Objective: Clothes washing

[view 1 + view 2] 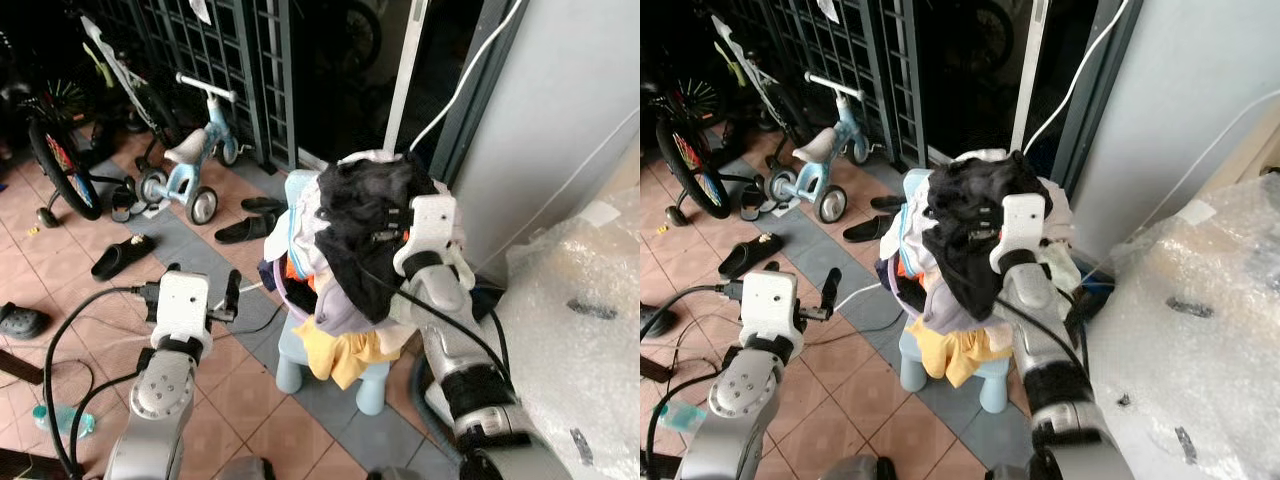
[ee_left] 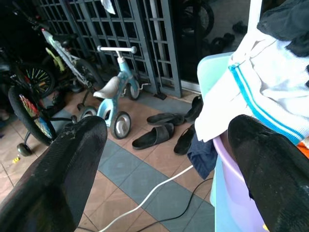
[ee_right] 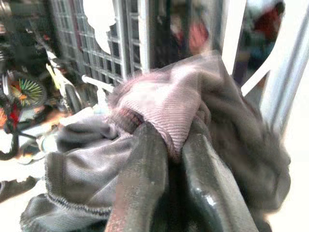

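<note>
Head views: the right end effector [image 1: 385, 222] lifts a dark crumpled garment [image 1: 365, 205] above the heaped laundry on the pale blue plastic stool [image 1: 372, 385].

Left wrist: the left end effector [image 2: 164, 159] is spread, empty.

Right wrist: fingers [image 3: 140, 179] pinch the cloth; washing seems barely begun.

Terracotta tiled floor [image 1: 60, 240], dark grille [image 1: 215, 50]

Right gripper [image 3: 166, 159]: my fingers pinch a fold of dark garment [image 3: 159, 111] (ribbed, pinkish in this light).
Behind: metal grille [image 3: 111, 43], blurred bicycle wheel [image 3: 21, 92].
</note>
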